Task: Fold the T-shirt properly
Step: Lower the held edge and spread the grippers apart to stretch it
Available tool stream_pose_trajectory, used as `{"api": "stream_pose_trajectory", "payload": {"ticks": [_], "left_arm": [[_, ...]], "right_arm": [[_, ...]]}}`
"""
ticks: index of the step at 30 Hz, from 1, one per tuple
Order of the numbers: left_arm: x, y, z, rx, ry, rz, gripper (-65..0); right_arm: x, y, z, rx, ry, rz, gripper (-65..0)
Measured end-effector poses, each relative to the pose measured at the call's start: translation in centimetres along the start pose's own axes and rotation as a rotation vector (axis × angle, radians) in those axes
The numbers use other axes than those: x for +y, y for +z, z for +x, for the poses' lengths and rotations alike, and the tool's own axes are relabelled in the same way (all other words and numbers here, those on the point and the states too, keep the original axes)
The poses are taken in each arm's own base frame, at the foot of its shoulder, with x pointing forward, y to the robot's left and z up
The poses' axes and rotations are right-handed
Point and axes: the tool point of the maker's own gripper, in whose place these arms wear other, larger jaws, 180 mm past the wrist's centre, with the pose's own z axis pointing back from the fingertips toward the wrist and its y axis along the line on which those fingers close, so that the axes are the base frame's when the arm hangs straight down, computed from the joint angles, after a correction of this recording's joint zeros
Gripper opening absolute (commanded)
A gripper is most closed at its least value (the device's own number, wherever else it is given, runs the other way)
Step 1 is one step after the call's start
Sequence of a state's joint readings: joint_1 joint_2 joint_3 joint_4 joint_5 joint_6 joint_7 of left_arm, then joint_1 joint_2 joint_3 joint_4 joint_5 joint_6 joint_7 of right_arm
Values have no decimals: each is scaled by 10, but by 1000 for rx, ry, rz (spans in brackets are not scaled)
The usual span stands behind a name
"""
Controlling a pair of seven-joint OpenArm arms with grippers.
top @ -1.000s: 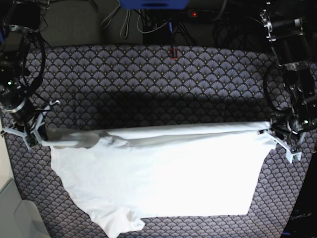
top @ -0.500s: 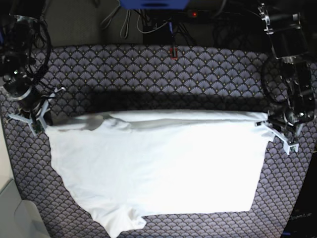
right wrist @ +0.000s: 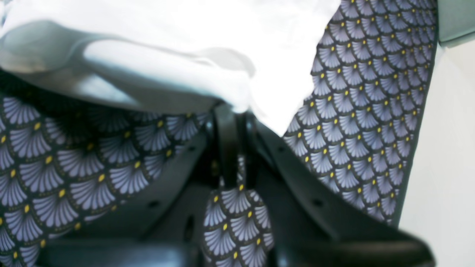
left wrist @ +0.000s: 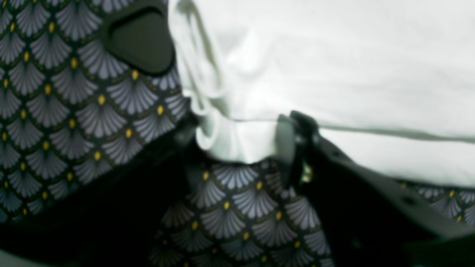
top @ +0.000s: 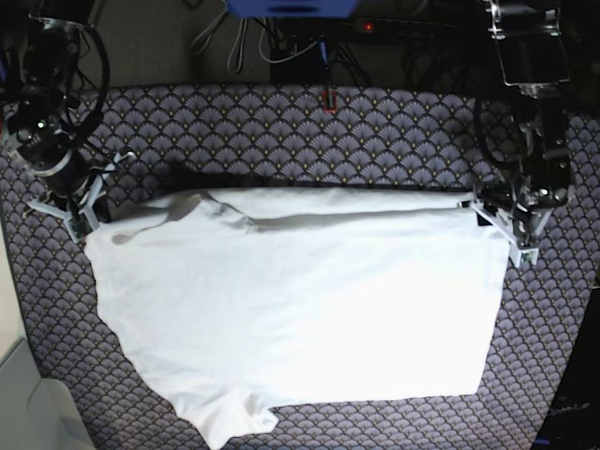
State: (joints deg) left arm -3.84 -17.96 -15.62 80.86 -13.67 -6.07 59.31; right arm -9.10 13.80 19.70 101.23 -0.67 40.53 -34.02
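The T-shirt (top: 300, 309) lies spread flat on the patterned cloth (top: 281, 131), top edge folded over. The right gripper (top: 82, 217) is clamped on the T-shirt's upper corner. The left gripper (top: 495, 217), at the opposite upper corner, has jaws parted around a fold of the hem.

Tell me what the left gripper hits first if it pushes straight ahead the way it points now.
Most likely the T-shirt: the left gripper has its jaws apart around the bunched edge, with white cloth filling the view ahead. Depth is hard to judge.
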Motion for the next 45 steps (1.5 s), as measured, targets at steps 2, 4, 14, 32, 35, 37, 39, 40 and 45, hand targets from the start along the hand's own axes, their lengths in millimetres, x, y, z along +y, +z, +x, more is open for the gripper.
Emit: {"api": "stream_pose_trajectory", "payload": {"ticks": [2, 4, 14, 32, 35, 37, 39, 40, 45], "left_arm": [[-1, 0, -1, 2, 4, -7, -236], [0, 0, -3, 6, 3, -4, -213], [2, -1, -14, 25, 5, 2, -214], [7, -17, -18, -18, 47, -11, -215], [4, -17, -17, -29, 53, -11, -216], [4, -17, -16, -31, 53, -11, -217], [4, -17, -16, -31, 54, -11, -221], [4, -17, -16, -31, 54, -11, -245], [0, -17, -16, -35, 59, -27, -577]], "right_arm": [[0, 0, 0, -1, 0, 0, -650], [0, 0, 0, 0, 0, 0, -650], [0, 0, 0, -1, 0, 0, -650], [-1, 0, 1, -2, 3, -2, -650], [-1, 0, 1, -2, 3, -1, -650], [-1, 0, 1, -2, 3, -1, -650], [-1, 0, 1, -2, 3, -1, -650], [-1, 0, 1, -2, 3, -1, -650], [-1, 0, 0, -2, 3, -2, -650]]}}
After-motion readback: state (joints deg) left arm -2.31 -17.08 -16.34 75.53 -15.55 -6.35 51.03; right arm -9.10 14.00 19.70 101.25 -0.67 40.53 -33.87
